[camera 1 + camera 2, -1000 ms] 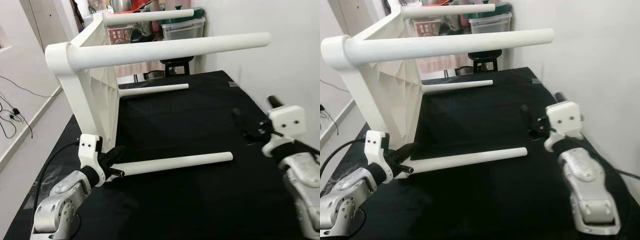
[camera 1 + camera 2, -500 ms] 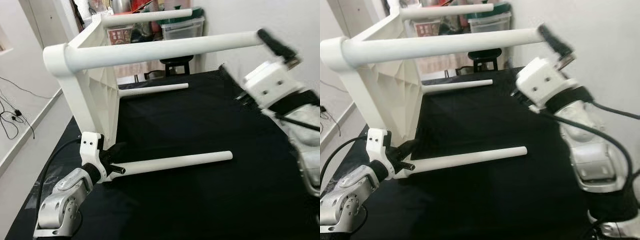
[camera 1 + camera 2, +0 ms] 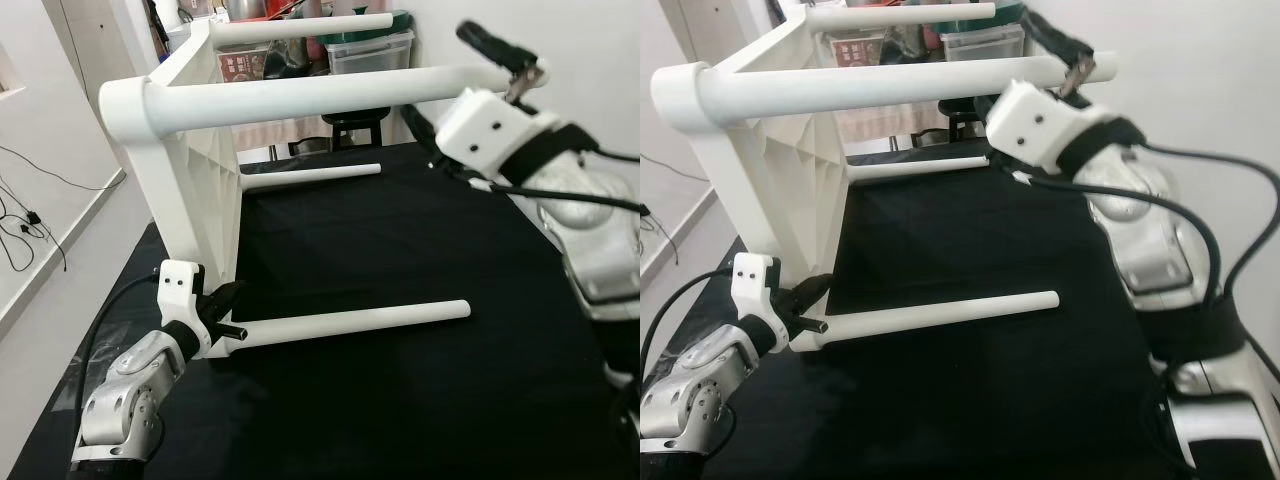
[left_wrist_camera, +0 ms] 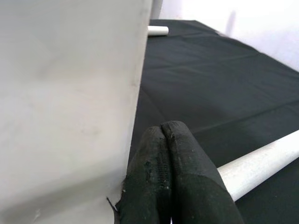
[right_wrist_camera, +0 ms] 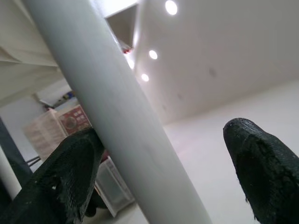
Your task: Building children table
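Four legs are fitted to the children table (image 3: 190, 190), which is laid on its side on the black tabletop (image 3: 400, 380), approx. centre-left. Nearest, the left gripper (image 3: 222, 312) is positioned at the base of the lower front leg (image 3: 350, 323), beside the tabletop panel's corner; in the left wrist view its fingers (image 4: 173, 182) are pressed together, nothing held between them. Farther back, the right gripper (image 3: 470, 70) is raised to the upper front leg (image 3: 320, 92) near its free end, fingers spread with the leg between them, not yet clamped. Behind, storage boxes (image 3: 365, 55) are seen.

Handling, est.: moulded plastic, light, stiff, smooth, so slip is likely. Hold is best taken close to a leg socket.
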You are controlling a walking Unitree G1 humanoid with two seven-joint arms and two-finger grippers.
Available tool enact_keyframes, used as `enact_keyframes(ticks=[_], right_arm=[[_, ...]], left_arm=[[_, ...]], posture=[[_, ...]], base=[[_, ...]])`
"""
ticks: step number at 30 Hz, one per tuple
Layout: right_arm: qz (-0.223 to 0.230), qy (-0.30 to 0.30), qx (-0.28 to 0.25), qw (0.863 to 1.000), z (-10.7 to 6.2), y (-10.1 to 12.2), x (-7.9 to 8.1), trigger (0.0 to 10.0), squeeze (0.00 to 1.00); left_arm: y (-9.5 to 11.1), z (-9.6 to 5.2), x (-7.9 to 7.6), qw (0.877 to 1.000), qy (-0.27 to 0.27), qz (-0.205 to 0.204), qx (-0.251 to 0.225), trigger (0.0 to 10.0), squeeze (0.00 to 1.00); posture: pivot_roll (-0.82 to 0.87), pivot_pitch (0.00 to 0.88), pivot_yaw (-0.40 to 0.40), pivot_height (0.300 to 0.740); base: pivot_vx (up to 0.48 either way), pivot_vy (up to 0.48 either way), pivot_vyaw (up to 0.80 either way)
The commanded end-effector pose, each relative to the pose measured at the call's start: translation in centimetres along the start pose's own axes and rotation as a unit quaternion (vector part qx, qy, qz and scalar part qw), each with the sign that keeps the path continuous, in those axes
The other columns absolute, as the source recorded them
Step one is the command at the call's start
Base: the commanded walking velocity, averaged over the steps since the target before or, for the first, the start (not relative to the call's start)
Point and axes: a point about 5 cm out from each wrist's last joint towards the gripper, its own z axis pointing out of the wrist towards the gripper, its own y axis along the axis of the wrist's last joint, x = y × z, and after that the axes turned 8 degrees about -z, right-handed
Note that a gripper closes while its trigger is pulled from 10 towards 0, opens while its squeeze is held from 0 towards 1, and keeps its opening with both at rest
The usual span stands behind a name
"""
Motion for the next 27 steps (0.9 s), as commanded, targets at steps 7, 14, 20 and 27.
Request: enact_keyframes(ticks=[7,14,20,27], right_arm=[[-0.033,0.053,-0.030,0.998,2.1,0.6,0.6,10.0,0.00],[-0.053,0.062,-0.031,0.996,3.2,0.6,-0.1,10.0,0.00],[-0.059,0.066,-0.035,0.995,3.5,0.6,-0.7,0.0,0.00],[-0.064,0.072,-0.038,0.995,3.5,0.4,-1.1,0.0,0.00]], left_arm=[[0.6,0.4,1.0,0.999,0.030,0.000,-0.017,10.0,0.00],[0.3,0.9,0.9,0.999,0.036,-0.006,-0.020,10.0,0.00],[-0.1,1.2,0.7,0.999,0.032,-0.010,-0.016,10.0,0.00],[0.5,2.0,1.2,0.998,0.052,-0.006,-0.034,10.0,0.00]], posture=[[-0.09,0.024,0.021,0.740],[-0.10,0.063,0.001,0.740],[-0.10,0.080,-0.005,0.740],[-0.11,0.090,-0.011,0.740]], base=[[0.000,0.000,0.00],[0.000,0.000,0.00],[0.000,0.000,0.00],[0.000,0.000,0.00]])
